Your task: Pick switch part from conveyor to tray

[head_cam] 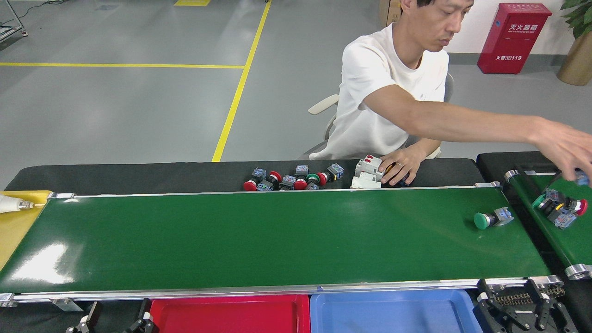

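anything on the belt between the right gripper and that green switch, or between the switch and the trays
Nothing visible. The green switch part lies alone at the right end of the conveyor. Bare belt separates it from the right gripper below the near rail, and from the blue tray and red tray.

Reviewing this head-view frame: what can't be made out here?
- left gripper: cut by bottom edge, jaw state unclear.
- right gripper: partly cut off at bottom edge, state unclear.
- person's far hand: motion-blurred, cut by right edge.
- red tray, blue tray: near parts cropped.
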`<state>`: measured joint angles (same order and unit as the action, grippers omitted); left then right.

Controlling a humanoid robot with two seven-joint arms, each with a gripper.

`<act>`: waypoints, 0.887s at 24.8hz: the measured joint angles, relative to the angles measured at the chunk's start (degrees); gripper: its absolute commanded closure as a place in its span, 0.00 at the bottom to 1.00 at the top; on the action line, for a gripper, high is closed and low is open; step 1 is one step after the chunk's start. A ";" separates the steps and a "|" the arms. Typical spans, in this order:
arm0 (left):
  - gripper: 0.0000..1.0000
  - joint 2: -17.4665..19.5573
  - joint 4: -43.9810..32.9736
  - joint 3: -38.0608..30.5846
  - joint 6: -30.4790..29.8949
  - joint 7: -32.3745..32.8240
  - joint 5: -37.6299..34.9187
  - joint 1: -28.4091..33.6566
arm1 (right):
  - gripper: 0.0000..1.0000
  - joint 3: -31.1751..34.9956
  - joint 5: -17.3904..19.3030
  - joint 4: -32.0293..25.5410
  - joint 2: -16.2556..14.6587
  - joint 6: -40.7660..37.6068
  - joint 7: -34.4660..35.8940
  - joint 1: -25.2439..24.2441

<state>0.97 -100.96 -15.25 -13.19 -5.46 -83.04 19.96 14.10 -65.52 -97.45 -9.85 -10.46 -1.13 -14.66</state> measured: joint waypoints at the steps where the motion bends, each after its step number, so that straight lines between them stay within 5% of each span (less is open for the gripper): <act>1: 0.00 0.05 0.00 0.04 0.00 0.00 0.00 -0.08 | 0.04 -0.01 -0.16 0.61 0.00 0.81 -1.14 1.07; 10: 0.00 0.18 0.00 0.17 -0.28 -0.91 0.00 -0.16 | 0.05 -7.35 -1.17 8.23 -0.21 14.94 -5.75 12.50; 22: 0.00 -0.45 0.00 0.15 -1.67 -1.21 0.00 -0.77 | 0.04 -18.47 -1.39 19.00 0.06 24.32 -5.96 23.72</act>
<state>0.52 -100.96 -15.11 -14.86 -6.67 -83.04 19.19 -4.37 -66.92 -78.45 -9.79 13.87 -7.09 9.05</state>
